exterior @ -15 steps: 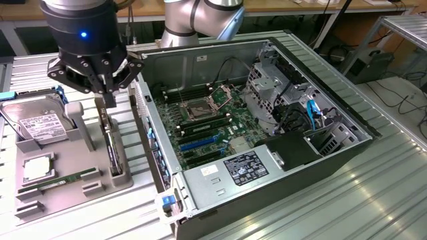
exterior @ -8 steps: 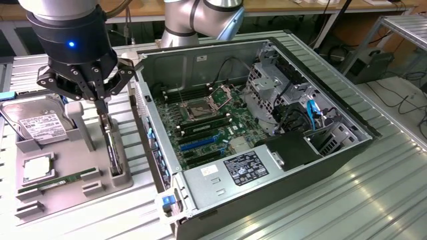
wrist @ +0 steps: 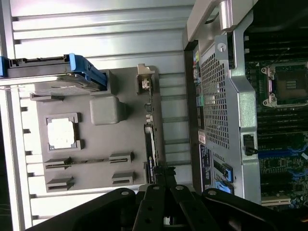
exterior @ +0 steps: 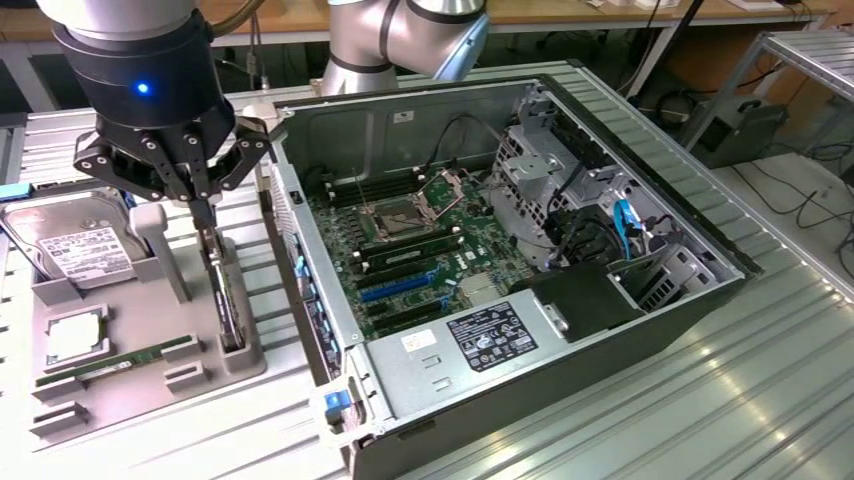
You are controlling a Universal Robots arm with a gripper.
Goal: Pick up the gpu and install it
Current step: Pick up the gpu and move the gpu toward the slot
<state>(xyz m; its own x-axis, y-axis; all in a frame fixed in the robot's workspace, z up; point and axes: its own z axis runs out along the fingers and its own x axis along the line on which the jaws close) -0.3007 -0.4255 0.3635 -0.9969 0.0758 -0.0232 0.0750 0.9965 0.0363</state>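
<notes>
**Surface and surroundings.** A ribbed metal bench (exterior: 641,410) carries a grey parts tray (exterior: 147,320) at the exterior view's left. An open computer case (exterior: 694,300) stands near it at the exterior view's right. Wooden desks (exterior: 561,12) with loose cables stand behind the bench. A black box (exterior: 741,130) sits on the floor at the far right.

**Tray contents.** A hard drive (exterior: 67,245) rests in a cradle. A processor chip (exterior: 74,337) lies flat in a square recess. A memory stick (exterior: 118,362) sits on edge in a narrow slot. The gpu (exterior: 224,295) stands on edge in the slot along the tray side nearest the case.

**Claw.** The claw (exterior: 200,208) has its fingers together, empty above the gpu.

**Edges and clearance.**
- A narrow strip of bare bench separates the tray from the case wall.
- The case is open upward, exposing the motherboard (exterior: 461,250) and its blue expansion slots (exterior: 394,288).
- A drive cage (exterior: 534,180) and a power supply (exterior: 494,335) border the board.

**Obstructed detail.**
- The robot arm (exterior: 400,40) is cut off at the frame edge.
- In the wrist view the gpu appears edge-on as a thin dark strip.
- The claw's linkages cover one end of the card, and its faces cannot be made out.
</notes>
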